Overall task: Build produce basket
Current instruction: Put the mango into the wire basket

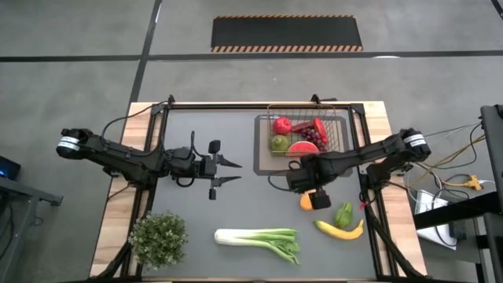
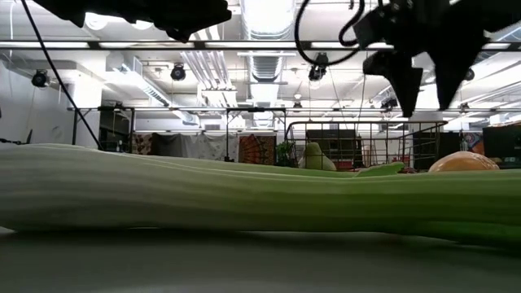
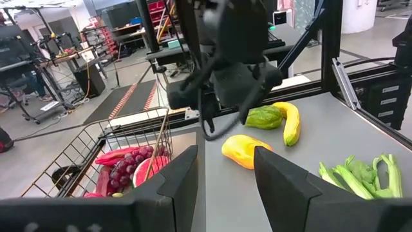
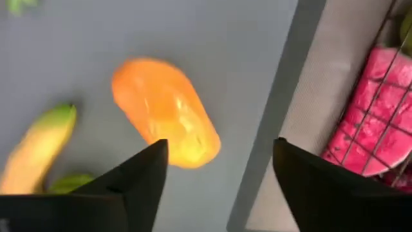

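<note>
Lying loose below the right gripper's (image 4: 219,177) spread, empty fingers: smooth orange toy mango (image 4: 165,111), beside dark wire-mesh basket (image 1: 343,134), right of table's middle.

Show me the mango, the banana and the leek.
mango (image 4: 164,113): right wrist view, middle of its orange skin.
banana (image 1: 341,230): high view, mid-curve.
leek (image 1: 244,236): high view, pale stalk.
</note>
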`<state>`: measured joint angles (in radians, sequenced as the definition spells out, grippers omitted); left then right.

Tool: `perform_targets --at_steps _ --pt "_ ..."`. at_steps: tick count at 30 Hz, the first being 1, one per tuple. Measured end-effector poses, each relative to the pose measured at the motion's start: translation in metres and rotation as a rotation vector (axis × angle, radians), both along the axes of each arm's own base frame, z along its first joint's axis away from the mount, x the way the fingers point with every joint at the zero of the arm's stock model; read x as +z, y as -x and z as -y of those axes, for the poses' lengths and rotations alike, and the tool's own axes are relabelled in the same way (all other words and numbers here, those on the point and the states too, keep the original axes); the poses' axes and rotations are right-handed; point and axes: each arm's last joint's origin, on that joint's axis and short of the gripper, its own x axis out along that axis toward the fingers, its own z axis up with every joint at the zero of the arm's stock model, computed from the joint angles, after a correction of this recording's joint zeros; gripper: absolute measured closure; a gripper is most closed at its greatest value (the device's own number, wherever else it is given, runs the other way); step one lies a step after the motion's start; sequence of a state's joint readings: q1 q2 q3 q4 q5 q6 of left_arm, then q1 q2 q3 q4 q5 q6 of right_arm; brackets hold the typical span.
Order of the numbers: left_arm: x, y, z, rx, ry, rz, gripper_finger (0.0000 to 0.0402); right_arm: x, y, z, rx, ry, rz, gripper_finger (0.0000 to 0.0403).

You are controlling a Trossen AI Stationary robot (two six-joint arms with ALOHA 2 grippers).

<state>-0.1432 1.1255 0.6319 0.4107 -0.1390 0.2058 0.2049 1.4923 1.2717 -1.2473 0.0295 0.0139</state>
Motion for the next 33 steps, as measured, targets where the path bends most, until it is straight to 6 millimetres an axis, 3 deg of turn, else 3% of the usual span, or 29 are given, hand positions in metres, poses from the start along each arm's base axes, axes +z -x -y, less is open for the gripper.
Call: perform_targets --at_steps 5,10,24,33 --pt "0.0 0.0 0.0 -0.001 -0.009 0.0 0.0269 -0.011 0.004 -0.009 0.048 0.009 -0.055 0.0094" --pt "0.0 0.0 0.0 0.0 -0.01 0.0 0.0269 -0.023 0.01 -0.011 0.062 0.018 -0.083 0.0086" --pt "0.0 0.0 0.0 0.0 -0.011 0.0 0.0269 -0.073 0.021 -0.009 0.126 -0.027 -0.062 0.0113" --pt "0.0 0.0 0.0 0.0 -0.011 0.0 0.0269 -0.08 0.02 -0.009 0.113 -0.034 -0.018 0.0153"
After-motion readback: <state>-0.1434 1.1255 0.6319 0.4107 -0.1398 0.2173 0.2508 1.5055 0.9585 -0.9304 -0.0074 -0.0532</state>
